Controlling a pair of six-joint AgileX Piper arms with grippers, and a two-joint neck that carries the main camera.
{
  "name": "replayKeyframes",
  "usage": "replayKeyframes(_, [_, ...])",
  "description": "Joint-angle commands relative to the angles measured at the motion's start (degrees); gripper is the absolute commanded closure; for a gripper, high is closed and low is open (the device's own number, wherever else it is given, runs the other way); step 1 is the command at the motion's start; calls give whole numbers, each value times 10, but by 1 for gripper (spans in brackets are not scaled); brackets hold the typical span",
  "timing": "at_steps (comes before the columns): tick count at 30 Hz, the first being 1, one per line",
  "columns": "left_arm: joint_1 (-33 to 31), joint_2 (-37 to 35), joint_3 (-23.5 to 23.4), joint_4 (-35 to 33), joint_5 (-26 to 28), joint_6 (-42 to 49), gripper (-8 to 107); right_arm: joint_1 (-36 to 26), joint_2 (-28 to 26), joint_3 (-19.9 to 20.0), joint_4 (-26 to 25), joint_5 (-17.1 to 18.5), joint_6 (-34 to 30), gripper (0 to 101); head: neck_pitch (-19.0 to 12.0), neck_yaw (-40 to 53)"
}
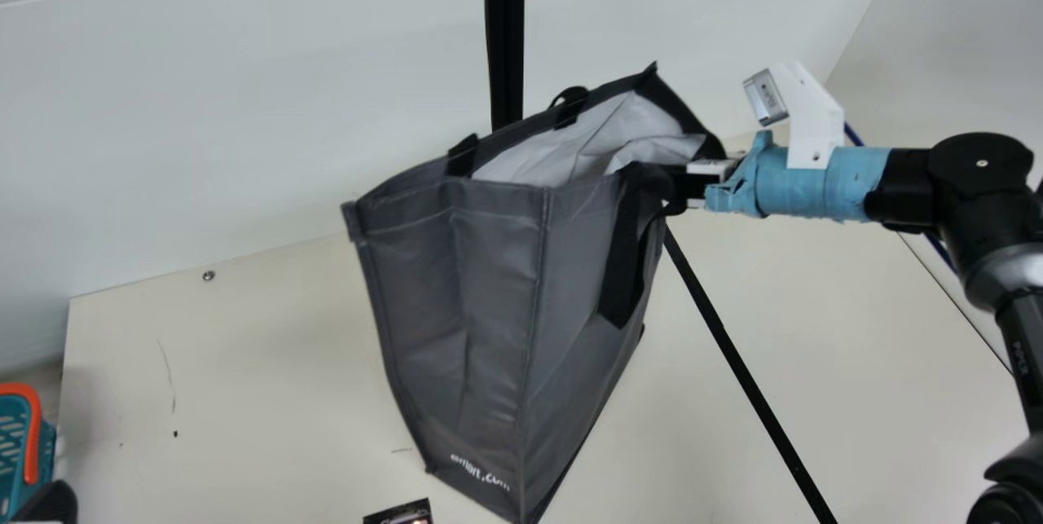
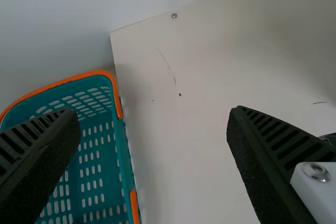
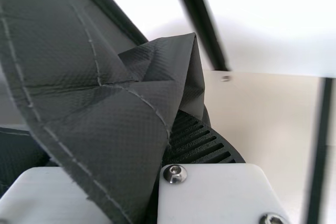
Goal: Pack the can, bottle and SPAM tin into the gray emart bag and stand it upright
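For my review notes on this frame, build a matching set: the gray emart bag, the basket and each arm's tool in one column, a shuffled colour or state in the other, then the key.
Column 1
1. Gray emart bag
2. Left tool
3. Basket
4. Right tool

Column 2
A. Teal with an orange rim
B. Clamped on fabric near the bag's mouth
C. Mouth open, pale on the inside
D. Fingers spread apart, holding nothing

Right pairs: 1-C, 2-D, 3-A, 4-B
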Motion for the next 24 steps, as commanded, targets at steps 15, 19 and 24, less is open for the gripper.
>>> replayKeyframes(15, [0,0,0,0,0,0,9,-92,28,-103,-92,-35,-16,101,-13,0])
replayKeyframes(19, [0,0,0,0,0,0,9,-110,42,-137,-116,-47,-12,101,-13,0])
replayKeyframes(24, [0,0,0,0,0,0,9,-131,60,-179,-146,-62,-3,101,-13,0])
